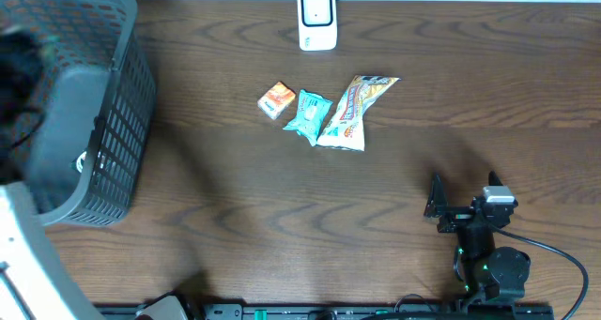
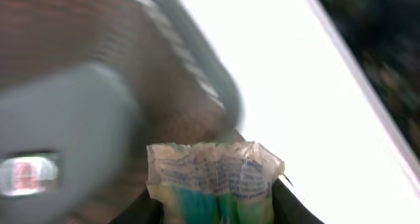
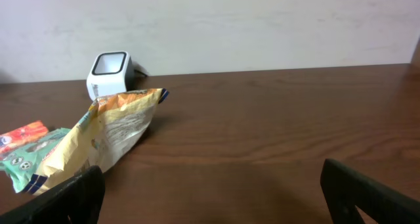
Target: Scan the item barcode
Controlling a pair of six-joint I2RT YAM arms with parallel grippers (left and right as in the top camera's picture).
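Overhead: one scanner [image 1: 317, 20] at far edge of bench [image 1: 423, 95]. Three items lay just before it: orange packet [image 1: 276, 99], teal packet [image 1: 307, 114], long snack bag [image 1: 355, 111]. One basket [image 1: 103, 123] far left. Right claw [image 1: 464, 196] spread, empty, well apart from items.

Left wrist: left claw [image 2: 216, 209] pinched fourth packet [image 2: 210, 175], blurred, apparently by basket, far from scanner. Whether it was scanned: could not tell.

Right wrist: same scanner and three items; these judged left to scan.

No text readable: print on held packet [image 2: 213, 178] blurred, snack packets [image 1: 343, 112] too small.
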